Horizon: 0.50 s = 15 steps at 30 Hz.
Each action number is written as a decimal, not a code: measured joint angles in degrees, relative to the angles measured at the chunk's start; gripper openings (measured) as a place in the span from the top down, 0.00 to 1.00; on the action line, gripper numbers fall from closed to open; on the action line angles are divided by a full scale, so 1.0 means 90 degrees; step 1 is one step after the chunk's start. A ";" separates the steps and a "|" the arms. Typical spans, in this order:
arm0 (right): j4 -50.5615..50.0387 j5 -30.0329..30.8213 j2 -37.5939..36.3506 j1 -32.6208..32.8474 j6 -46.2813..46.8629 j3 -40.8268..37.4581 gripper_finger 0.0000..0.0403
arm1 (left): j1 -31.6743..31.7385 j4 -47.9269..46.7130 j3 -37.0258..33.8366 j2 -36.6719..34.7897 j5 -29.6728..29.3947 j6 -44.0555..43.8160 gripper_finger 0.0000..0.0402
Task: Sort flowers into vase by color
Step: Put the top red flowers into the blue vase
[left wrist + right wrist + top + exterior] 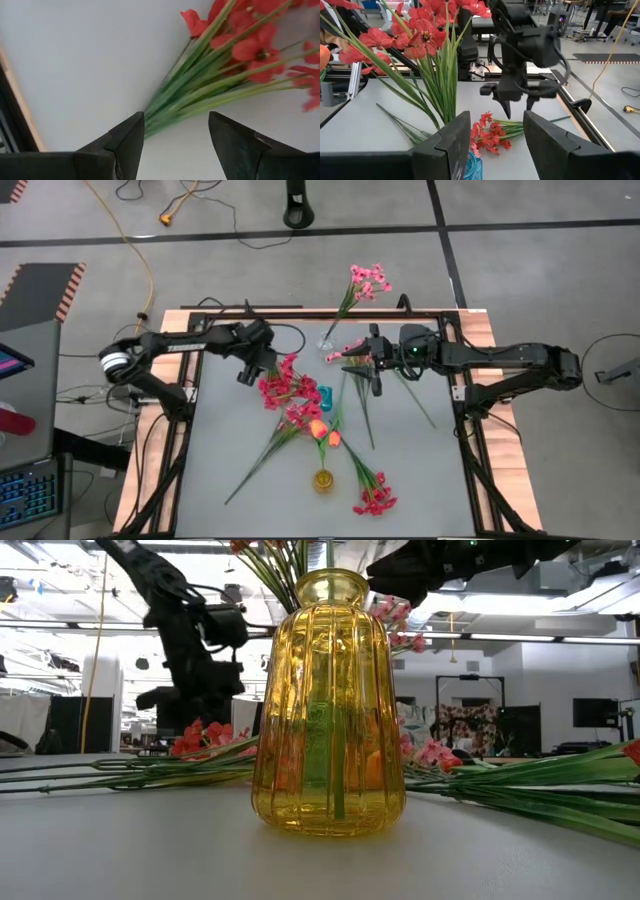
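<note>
Left gripper [175, 137] spread wide over red flowers [235, 55] lying on the table [230, 440] — right gripper [492, 137] spread too, above the tabletop.

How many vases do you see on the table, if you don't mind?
3: a clear vase at the far edge, a blue vase mid-table, a yellow vase nearest the front. Flowers may hide others.

Glossy ribbed amber glass vase [328, 705], matt grey tabletop [150, 850], matt black plastic left pincer [175, 142]
</note>
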 joint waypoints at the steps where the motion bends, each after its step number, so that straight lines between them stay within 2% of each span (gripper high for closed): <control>1: 0.0000 0.0000 0.0000 0.0002 0.0002 0.0000 0.48 | 0.0000 -0.0009 0.0080 0.0132 -0.0073 0.0140 0.48; 6: -0.0055 0.0000 0.0000 0.0007 0.0002 0.0000 0.48 | 0.0000 -0.0282 0.0514 0.0807 -0.0497 0.0630 0.48; 15: -0.0591 0.0000 0.0002 0.0007 0.0007 0.0000 0.48 | -0.0142 -0.0407 0.1083 0.1667 -0.0556 0.0626 0.48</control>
